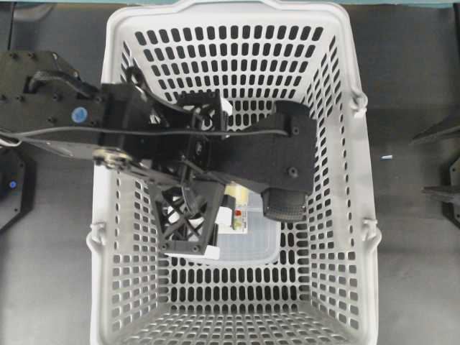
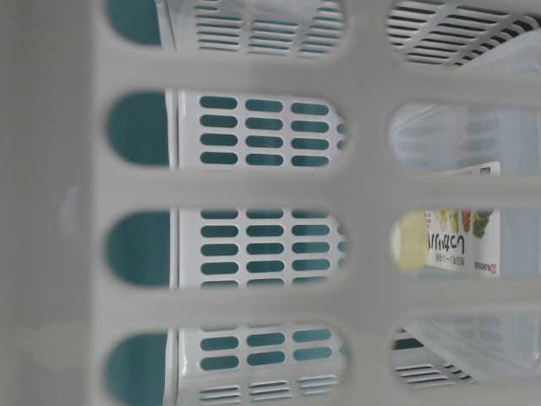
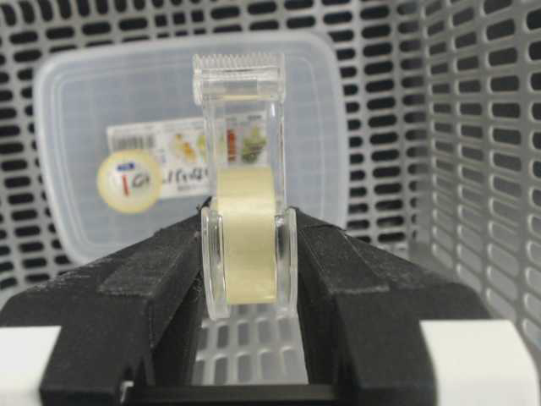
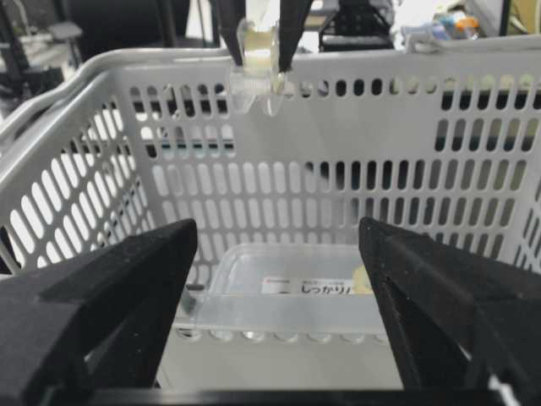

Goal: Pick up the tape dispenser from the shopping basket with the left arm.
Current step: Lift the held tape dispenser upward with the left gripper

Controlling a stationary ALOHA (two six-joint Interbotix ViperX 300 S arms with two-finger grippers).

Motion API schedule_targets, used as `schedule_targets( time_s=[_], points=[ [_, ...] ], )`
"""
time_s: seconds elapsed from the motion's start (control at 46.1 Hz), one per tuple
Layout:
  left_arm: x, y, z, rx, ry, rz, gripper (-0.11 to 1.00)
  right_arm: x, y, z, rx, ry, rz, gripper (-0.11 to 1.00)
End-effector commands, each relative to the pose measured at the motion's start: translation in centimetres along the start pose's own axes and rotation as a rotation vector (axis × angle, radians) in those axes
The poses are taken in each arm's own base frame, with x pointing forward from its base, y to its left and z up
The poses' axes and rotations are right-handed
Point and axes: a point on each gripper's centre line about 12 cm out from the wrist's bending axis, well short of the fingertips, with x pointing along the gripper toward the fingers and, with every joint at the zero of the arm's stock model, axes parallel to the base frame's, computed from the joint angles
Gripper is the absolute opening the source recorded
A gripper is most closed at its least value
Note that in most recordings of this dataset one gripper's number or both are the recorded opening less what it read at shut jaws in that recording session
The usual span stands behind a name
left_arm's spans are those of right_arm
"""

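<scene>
- Left end effector, black with white tips, is clamped on the tape dispenser — its two pads press the flat sides of the clear case, one on each side of the pale yellowish roll.
- Seen from the left wrist view, the tape dispenser stands upright between the fingers, its toothed cutting edge at the top.
- From the right wrist view, the dispenser hangs at about the level of the rim of the shopping basket, well clear of the basket floor.
- Below it, on the floor of the light-grey slotted basket, lies a translucent lidded box with a printed label — it is apart from the dispenser.
- In the overhead view the left arm reaches in over the basket's left wall and covers much of its middle.
- Right end effector has its black jaws spread wide with nothing between them; it looks into the basket from outside, above the dark worktop.
</scene>
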Motion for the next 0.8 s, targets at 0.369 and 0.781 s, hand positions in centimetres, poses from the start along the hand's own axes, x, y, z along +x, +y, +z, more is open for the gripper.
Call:
schedule_targets(
  time_s=[0.369,0.781],
  points=[
    [-0.85,0.22,-0.29,-0.005,-0.055,0.0,0.28,0.09,0.0,0.42,0.003,-0.014,-0.001,0.74],
    [-0.61,0.22,-0.43,-0.005,-0.046,0.001,0.28,0.09,-0.03,0.42,0.002,-0.014,-0.002,0.74]
  ],
)
